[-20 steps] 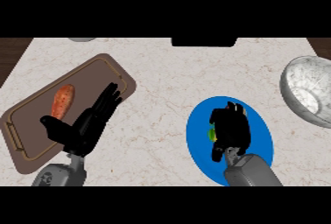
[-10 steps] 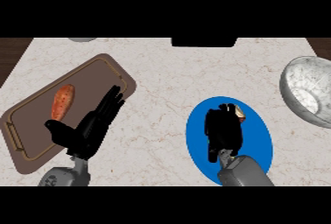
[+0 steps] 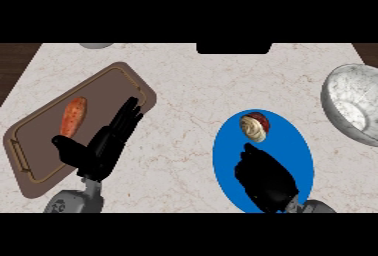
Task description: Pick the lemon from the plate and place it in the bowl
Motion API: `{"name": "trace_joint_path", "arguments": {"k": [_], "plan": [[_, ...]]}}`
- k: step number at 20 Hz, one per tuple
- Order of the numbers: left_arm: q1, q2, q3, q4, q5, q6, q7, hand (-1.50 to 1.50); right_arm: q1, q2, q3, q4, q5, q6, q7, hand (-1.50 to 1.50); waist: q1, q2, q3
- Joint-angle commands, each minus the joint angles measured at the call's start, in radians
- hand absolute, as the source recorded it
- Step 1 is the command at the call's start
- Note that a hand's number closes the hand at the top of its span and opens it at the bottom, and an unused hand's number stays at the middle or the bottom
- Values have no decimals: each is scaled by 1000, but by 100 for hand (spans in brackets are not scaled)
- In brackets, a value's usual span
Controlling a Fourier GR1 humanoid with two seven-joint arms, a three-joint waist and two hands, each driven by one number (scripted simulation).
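The counter [image 3: 192, 90] is pale beige marble with thin brownish veins. On it, left of the plate, lies a brown tray [image 3: 44, 150] with a lighter tan line tracing its rim, and on the tray an orange-red, speckled vegetable [image 3: 73, 116]. The plate [image 3: 295, 155] is bright, plain blue. On it sits a cream-and-dark-red rounded item [image 3: 255, 127], striped lightly. Right of the plate, the bowl [image 3: 354, 107] is mottled grey and white. Both hands, left [image 3: 103, 145] and right [image 3: 264, 177], are black, their forearms grey.
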Motion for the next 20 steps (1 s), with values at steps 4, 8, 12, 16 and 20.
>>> {"name": "trace_joint_path", "arguments": {"k": [4, 8, 12, 16, 20], "plan": [[19, 8, 23, 7, -2, 18, -4, 0, 52, -301, -13, -137, -103, -125, -420, 150, -58, 2, 9], [19, -3, 31, -1, 6, 27, -7, 0, 85, -416, -115, -172, -237, -185, -607, 150, -93, 6, 11], [35, 20, 53, 6, 3, 28, -10, 0, 99, -489, -264, -199, -406, -256, -778, 150, -115, 4, 11], [38, 19, 60, -16, 4, 38, -11, 0, 115, -573, -422, -142, -581, -260, -939, 150, -122, 3, 11], [46, 18, 59, -17, 10, 29, -17, 0, 129, -658, -586, -20, -764, -217, -1125, 150, -117, 7, 9]]}}
